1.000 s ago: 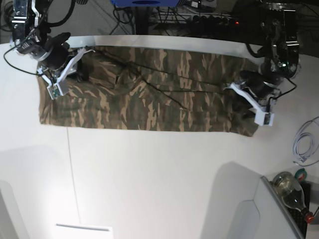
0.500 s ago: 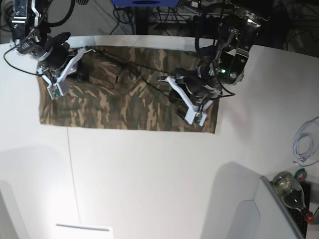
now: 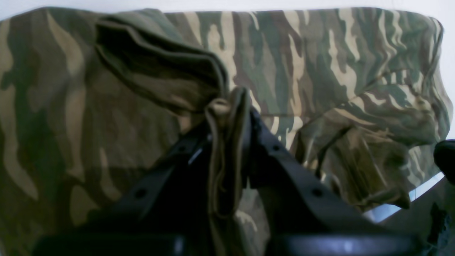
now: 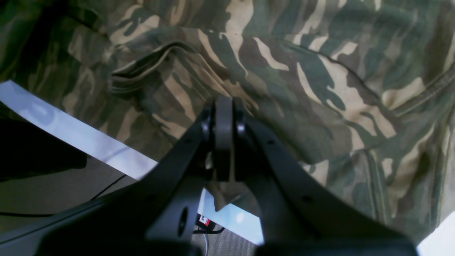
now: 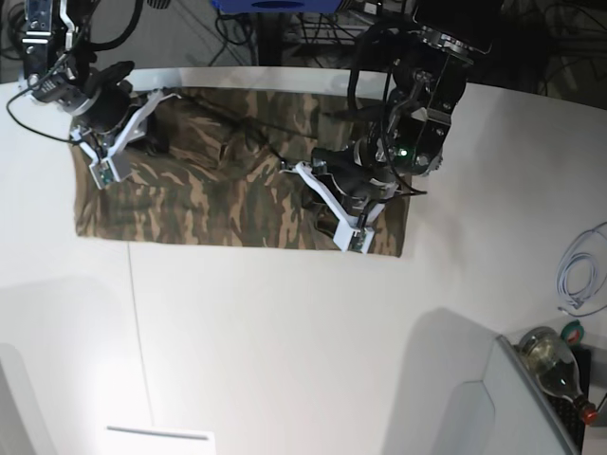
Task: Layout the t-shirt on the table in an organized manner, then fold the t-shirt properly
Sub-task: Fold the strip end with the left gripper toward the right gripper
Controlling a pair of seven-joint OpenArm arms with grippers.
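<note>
Mid-fold: your left claw (image 5: 358, 227), clamped on a bunched hem, holds one end of the soft camouflage-print cloth t-shirt (image 5: 218, 204) doubled over at the white surface's (image 5: 285, 341) 12 o'clock edge, while your right claw (image 5: 104, 161), pressed shut at 10 o'clock, pins its other end; next, lay the hem down square.

Camouflage t-shirt (image 5: 218, 204) in olive, brown and tan, spread flat across the far part of the white tabletop (image 5: 285, 341), one end doubled over itself.
</note>
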